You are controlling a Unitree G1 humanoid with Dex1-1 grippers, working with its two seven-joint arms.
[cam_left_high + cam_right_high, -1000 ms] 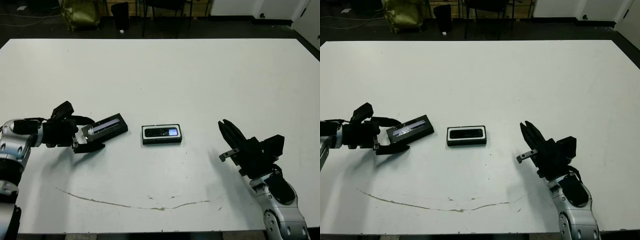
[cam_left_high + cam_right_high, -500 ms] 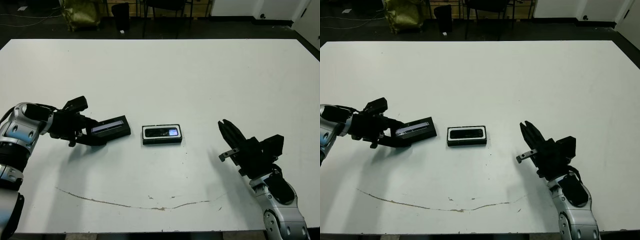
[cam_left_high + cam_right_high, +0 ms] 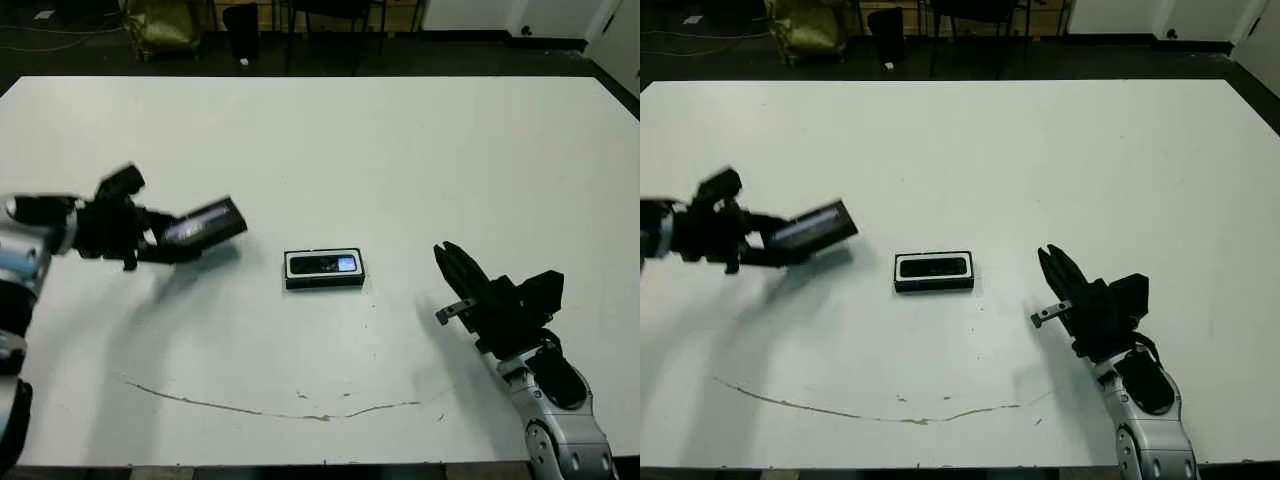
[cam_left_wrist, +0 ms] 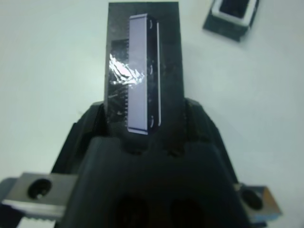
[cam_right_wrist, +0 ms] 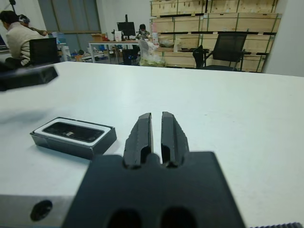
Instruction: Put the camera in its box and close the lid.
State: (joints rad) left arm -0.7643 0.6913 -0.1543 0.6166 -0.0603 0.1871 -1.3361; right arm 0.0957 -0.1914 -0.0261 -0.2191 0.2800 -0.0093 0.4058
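The box (image 3: 323, 281) sits mid-table, black outside with a white rim, and the camera (image 3: 322, 264) lies flat inside it. Left of the box, my left gripper (image 3: 166, 240) is shut on one end of the lid (image 3: 207, 221), a black cover with a silvery stripe (image 4: 140, 71). The lid hangs tilted above the table with its shadow below it, pointing toward the box (image 4: 231, 19). My right gripper (image 3: 447, 257) rests to the right of the box, shut with nothing in it. In the right wrist view its fingers (image 5: 141, 130) nearly touch, with the box (image 5: 73, 141) beside them.
A thin brownish line (image 3: 270, 408) is drawn across the table near its front edge. Beyond the far edge stand chairs (image 5: 225, 50), desks and stacked boxes, with people seated well back (image 5: 19, 38).
My left gripper has lifted the lid off the table and carried it up and slightly left. The box, camera and right arm have stayed put.
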